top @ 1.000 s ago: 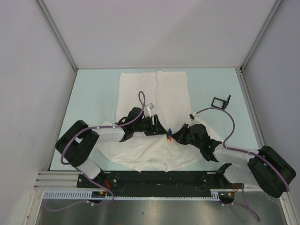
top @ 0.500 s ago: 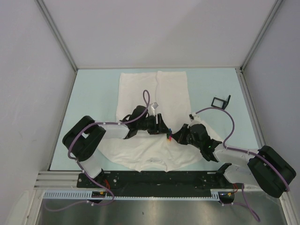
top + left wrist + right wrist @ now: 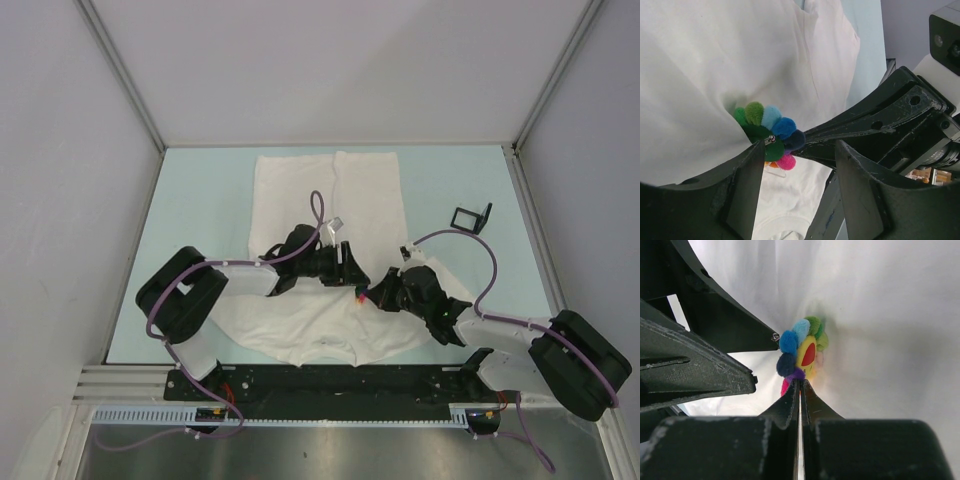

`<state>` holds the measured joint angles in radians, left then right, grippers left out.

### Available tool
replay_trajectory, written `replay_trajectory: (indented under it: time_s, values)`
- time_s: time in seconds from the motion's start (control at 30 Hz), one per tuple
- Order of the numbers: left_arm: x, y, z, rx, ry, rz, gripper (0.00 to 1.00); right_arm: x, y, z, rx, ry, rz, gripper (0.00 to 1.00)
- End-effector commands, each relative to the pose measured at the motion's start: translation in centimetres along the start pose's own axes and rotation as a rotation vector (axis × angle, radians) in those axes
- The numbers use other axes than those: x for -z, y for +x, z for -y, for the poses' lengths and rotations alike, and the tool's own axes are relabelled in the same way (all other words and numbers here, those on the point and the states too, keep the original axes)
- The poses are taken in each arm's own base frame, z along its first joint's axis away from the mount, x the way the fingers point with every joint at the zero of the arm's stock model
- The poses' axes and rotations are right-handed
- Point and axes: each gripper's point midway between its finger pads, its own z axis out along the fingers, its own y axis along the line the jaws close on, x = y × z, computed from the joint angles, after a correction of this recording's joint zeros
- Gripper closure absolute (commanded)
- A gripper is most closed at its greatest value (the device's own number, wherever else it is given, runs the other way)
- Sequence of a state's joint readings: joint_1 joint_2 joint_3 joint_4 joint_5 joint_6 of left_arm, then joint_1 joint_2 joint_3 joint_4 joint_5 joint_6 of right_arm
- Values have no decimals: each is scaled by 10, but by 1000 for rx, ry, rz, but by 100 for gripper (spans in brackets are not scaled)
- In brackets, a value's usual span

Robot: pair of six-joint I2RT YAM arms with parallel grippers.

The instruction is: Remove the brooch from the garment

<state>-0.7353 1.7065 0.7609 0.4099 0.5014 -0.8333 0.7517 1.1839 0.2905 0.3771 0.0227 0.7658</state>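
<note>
I have my right gripper (image 3: 800, 386) pinched tight on the brooch (image 3: 802, 352) at its lower petals, and the shirt (image 3: 890, 315) puckers around it. My left gripper (image 3: 797, 150) stands wide with both fingertips at the back of the brooch.

My left pincer (image 3: 353, 271) has moved right, nearer the brooch (image 3: 359, 294) and right pincer (image 3: 367, 296); its elbow (image 3: 180, 296) has swung inward.
</note>
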Motion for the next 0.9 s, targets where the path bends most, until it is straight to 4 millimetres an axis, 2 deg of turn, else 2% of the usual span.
replay_trajectory:
  time_s: [0.0,0.33,0.63,0.73,0.87]
  values:
    - [-4,-9,26,-26,79,18,37,1,-10,-1,28,21,30,100]
    - [-10,1,27,-11,102,-3,37,1,-12,-2,33,39,45,99]
    - [6,2,35,-43,103,9,37,2,-7,2,46,70,41,99]
    - [14,-1,30,-73,57,31,41,2,-7,3,46,76,46,100]
    - [21,-9,11,-100,-43,73,44,2,-7,1,41,77,53,99]
